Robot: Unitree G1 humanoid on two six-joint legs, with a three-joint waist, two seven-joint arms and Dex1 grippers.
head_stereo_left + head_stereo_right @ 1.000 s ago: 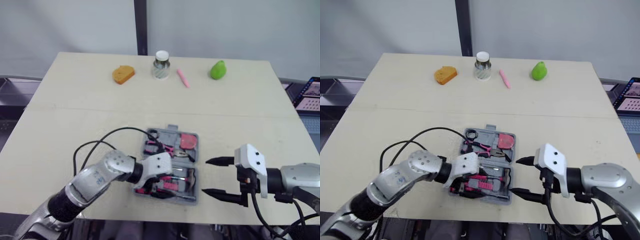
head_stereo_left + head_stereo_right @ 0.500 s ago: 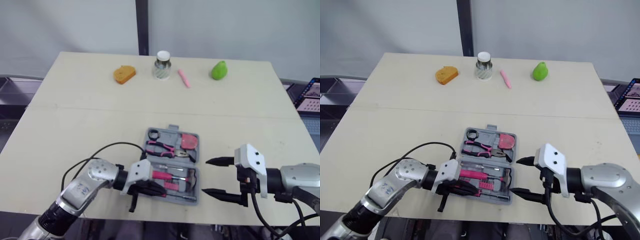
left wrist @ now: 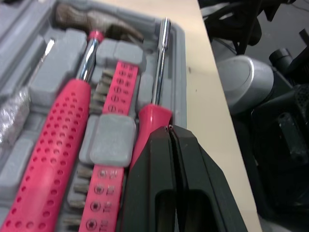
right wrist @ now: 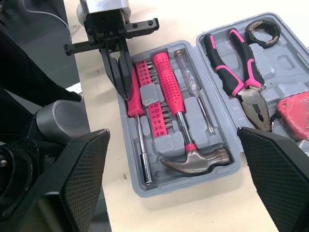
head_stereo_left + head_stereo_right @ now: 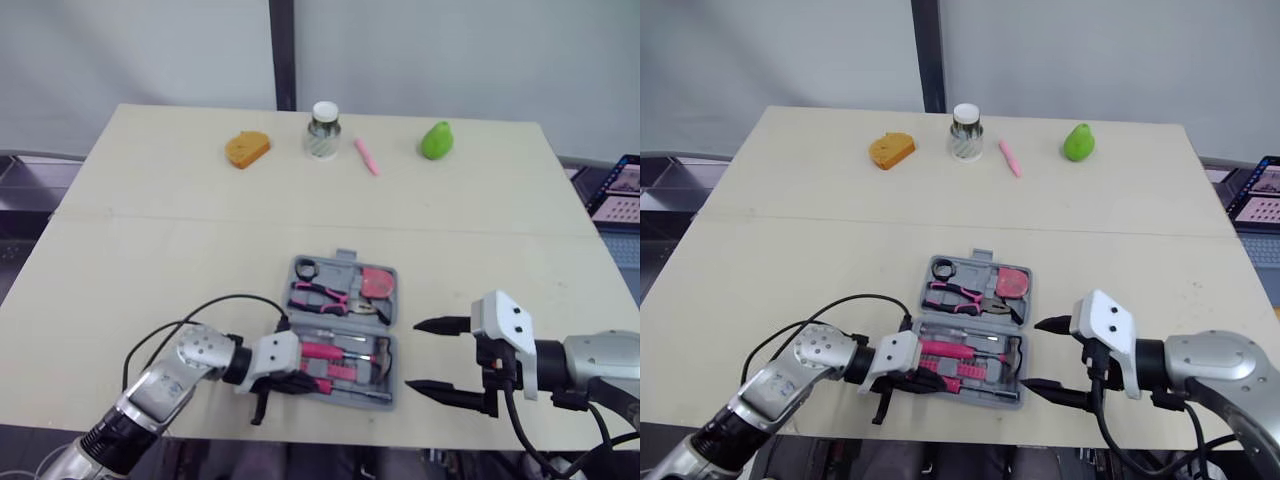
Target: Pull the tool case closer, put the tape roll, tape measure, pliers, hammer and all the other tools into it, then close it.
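The pale, matte counter point(image 5: 150, 220) carries the tool case point(image 4: 126, 159) near its front edge: grey moulded plastic, lying open flat in two shallow halves. The right gripper point(image 5: 411, 355) hangs just beside the case's right side, its fingers spread wide and holding nothing, as it was a second ago. The left gripper point(image 3: 169, 129) sits at the case's front left corner. A second ago it was over the front half. Its fingers are pressed together with only a seam between them, gripping nothing.

The left wrist view shows their tip at the grip of a nut driver point(image 4: 133, 99), which has a smooth pink handle and a thin steel shaft. The right wrist view shows the rest of the contents. The hammer point(image 4: 170, 92) has a dimpled pink grip and a dull steel claw head, with a pink bit strip point(image 4: 154, 104) beside it. The far half holds the pink-and-black pliers point(image 4: 236, 67), the red tape measure point(image 4: 294, 113) and the black ring of the tape roll point(image 4: 263, 24).
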